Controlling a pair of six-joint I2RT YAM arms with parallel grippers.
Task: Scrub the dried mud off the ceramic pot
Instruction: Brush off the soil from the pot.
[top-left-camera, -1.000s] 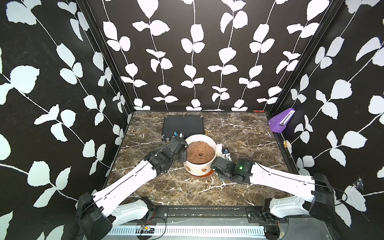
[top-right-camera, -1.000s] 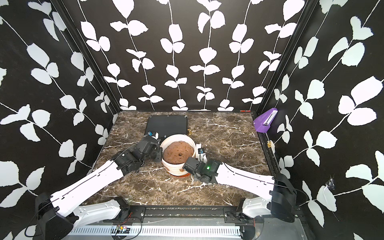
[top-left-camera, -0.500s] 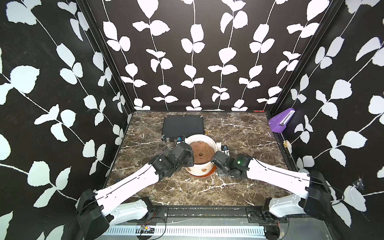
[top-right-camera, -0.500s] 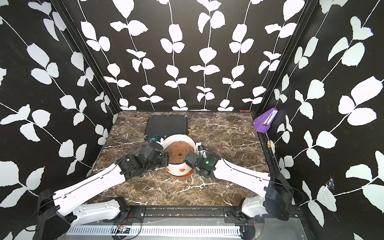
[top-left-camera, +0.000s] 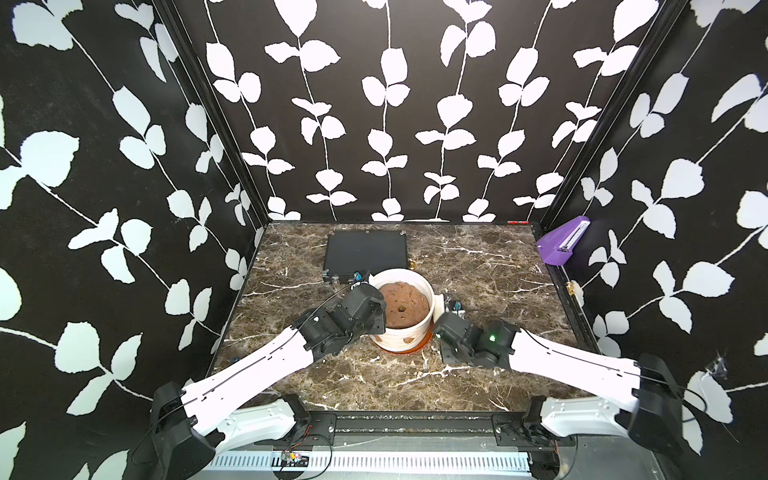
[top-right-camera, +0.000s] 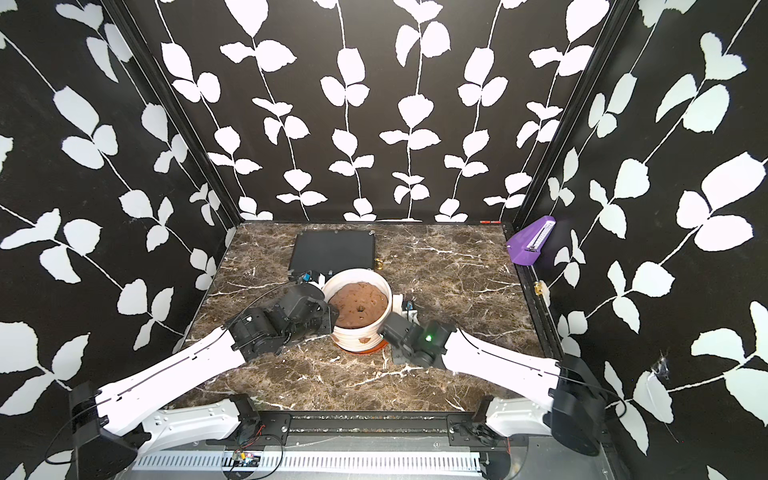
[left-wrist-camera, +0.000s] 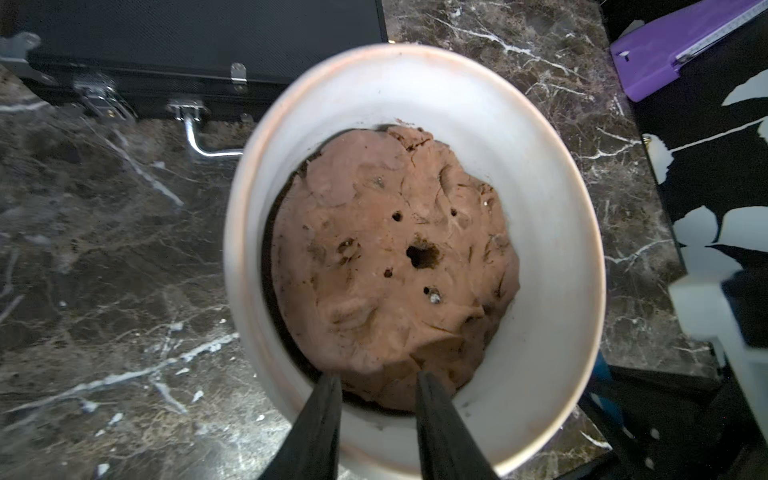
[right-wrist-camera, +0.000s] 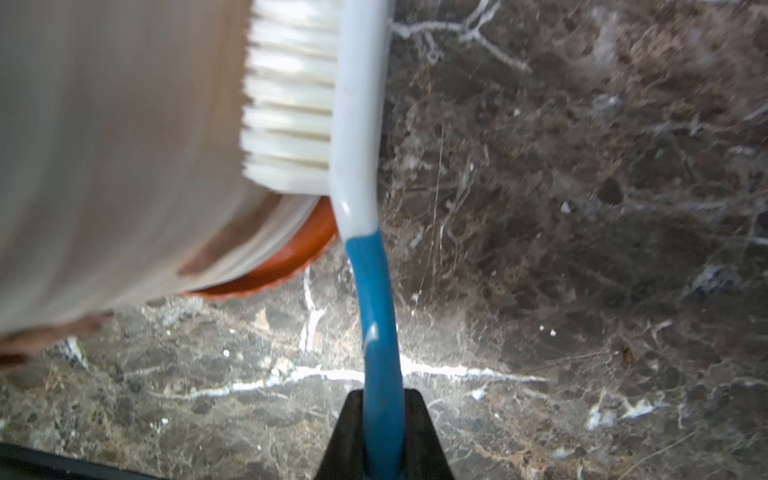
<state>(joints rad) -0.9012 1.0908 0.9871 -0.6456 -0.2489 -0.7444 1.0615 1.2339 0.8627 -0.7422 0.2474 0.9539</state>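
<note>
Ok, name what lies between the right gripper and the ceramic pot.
Only a toothbrush, seen in the right wrist view: the right gripper clamps its blue handle, bristles against the ceramic pot.

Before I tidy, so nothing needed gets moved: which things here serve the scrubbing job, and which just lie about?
Job: ceramic pot, dried mud on its wall, brush in the right pincer.
Lying about: black case, purple part.

We're in a robot test booth: leaf-print walls (top-left-camera: 374, 124) box in the marble tabletop (top-left-camera: 478, 270) on three sides, black frame posts (top-left-camera: 238, 166) at its back corners, arm bases (top-left-camera: 257, 419) bolted along its front.
</note>
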